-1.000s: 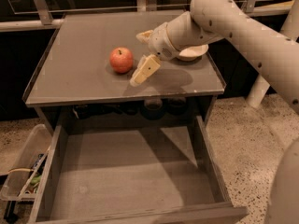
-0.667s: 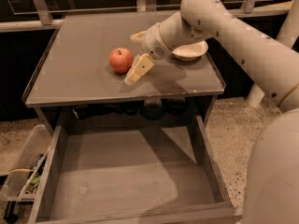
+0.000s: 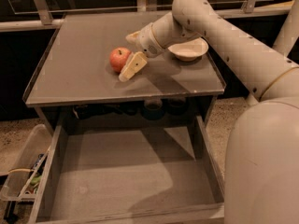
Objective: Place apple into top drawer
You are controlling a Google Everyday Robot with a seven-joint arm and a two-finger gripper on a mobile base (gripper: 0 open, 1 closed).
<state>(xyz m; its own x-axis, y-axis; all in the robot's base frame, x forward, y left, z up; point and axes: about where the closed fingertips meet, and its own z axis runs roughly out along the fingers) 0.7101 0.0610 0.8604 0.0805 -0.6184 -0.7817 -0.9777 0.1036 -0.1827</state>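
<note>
1. the apple [image 3: 119, 59] sits on the grey cabinet top [image 3: 79, 41], left of centre in the upper half of the frame. it is upright, red-orange with a paler patch near the stem.
2. the gripper [image 3: 127, 56] is at the apple's right side, low over the cabinet top. the arm [image 3: 224, 41] reaches in from the right edge of the frame, and a large pale part of the robot fills the lower right corner.
3. jaw state: spread wide and holding nothing. the near finger [image 3: 133, 66] slants down to the lower right of the apple and overlaps its edge; cannot tell if it touches. the far finger [image 3: 132, 34] shows just above and right of the apple, apart from it.
4. the apple lies at the mouth of the spread fingers, not pinched between them.
5. the white bowl [image 3: 189, 49] stands on the cabinet top right of the gripper, partly behind the wrist.
6. the top drawer [image 3: 131, 171] is pulled out towards the bottom of the frame, its flat grey bottom bare. the apple is not in it.
7. a clear plastic bin [image 3: 22, 168] with mixed clutter is at the lower left, beside the drawer's left wall.
</note>
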